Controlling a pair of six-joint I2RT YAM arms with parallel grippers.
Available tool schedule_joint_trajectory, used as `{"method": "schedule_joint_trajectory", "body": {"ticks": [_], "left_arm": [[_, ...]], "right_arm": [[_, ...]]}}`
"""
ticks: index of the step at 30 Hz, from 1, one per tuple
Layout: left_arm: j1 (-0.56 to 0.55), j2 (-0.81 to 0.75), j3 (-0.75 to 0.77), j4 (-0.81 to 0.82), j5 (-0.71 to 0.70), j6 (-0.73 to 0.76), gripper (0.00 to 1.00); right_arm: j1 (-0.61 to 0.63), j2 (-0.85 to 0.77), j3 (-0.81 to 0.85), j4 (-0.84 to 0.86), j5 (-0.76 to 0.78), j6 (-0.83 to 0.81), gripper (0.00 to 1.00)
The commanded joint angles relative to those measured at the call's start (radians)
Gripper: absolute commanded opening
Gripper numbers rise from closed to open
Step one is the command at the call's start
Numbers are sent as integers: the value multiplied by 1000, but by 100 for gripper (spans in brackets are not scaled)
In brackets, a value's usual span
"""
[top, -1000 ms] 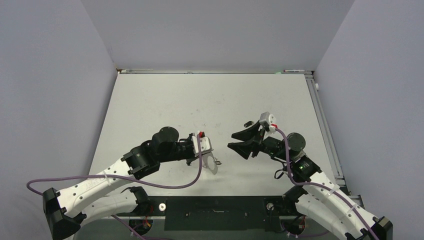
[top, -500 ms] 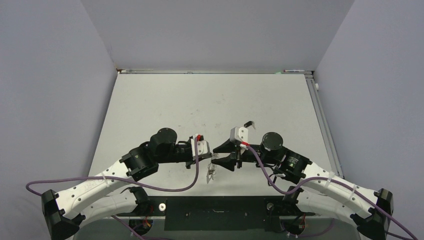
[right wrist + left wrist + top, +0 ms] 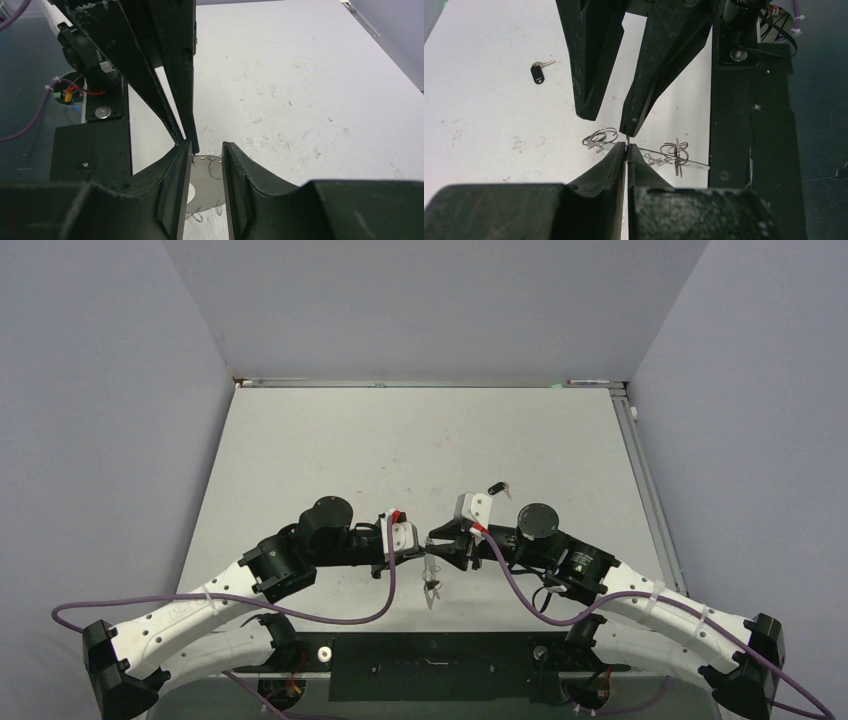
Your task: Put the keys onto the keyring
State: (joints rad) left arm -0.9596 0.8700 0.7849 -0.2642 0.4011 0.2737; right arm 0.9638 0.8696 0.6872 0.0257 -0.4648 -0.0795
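Closest to the arm bases, your left hand [image 3: 626, 148] is closed tight on the rim of the keyring [image 3: 432, 585]. Its two fingers meet with only the thin metal between them. In the top view the keyring hangs down from these fingertips, over the front part of the surface [image 3: 330, 450]. From the left wrist camera you see the keyring almost edge-on, as a thin line with small wire loops [image 3: 675, 152] on both sides of the grip.

Your right hand [image 3: 206, 146] faces the left one, tip to tip. It is open by a narrow gap and holds nothing, and part of the keyring shows inside this gap. One of its fingers [image 3: 639, 110] comes right up to the rim, just beside the left fingertips; I cannot tell if it touches. The other finger stays apart from the rim.

Farther back, one key [image 3: 538, 75] with a black head lies flat on the surface, alone and well apart from both hands.
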Motion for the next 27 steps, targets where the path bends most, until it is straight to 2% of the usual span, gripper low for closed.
{"method": "schedule_joint_trajectory", "body": {"ticks": [1,8,27], "left_arm": [[1,-23,2,84,26,2,0],[1,-24,2,85,24,4,0],[1,-28,-6,89,7,10,0]], "right_arm": [[4,17,29,27,16,-30,29],[5,32,26,16,-1,-33,25],[5,29,2,15,-93,1,24]]}}
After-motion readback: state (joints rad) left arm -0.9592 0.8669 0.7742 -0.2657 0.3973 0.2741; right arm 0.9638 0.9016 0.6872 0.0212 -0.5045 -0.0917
